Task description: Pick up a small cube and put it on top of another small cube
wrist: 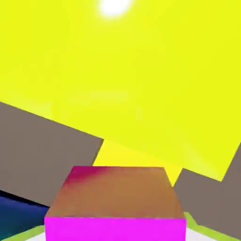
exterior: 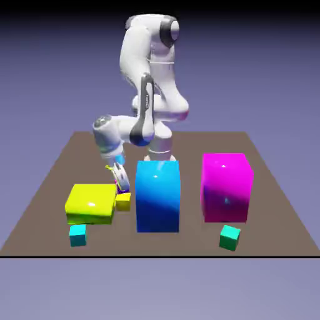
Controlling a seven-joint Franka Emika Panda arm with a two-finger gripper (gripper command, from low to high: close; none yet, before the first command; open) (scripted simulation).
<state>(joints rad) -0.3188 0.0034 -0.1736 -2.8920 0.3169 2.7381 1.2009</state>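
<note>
Two-finger gripper [exterior: 120, 183] jaws clamped on the tiny purple-magenta cube [wrist: 115, 200], held just above the tiny yellow cube [exterior: 123, 201], which sits touching the big flat yellow block [exterior: 91, 203]. Purple cube shows no long axis; top face roughly level in the hand view.

Magenta small cube [wrist: 115, 207], yellow small cube [exterior: 123, 201], perhaps brownish-grey table [exterior: 275, 206].

Bright, even rendered light falls from above, leaving a white glare spot on the big yellow block [wrist: 141, 84] in the hand view and glossy sheens on the blue block [exterior: 157, 195], edges slightly soft.
</note>
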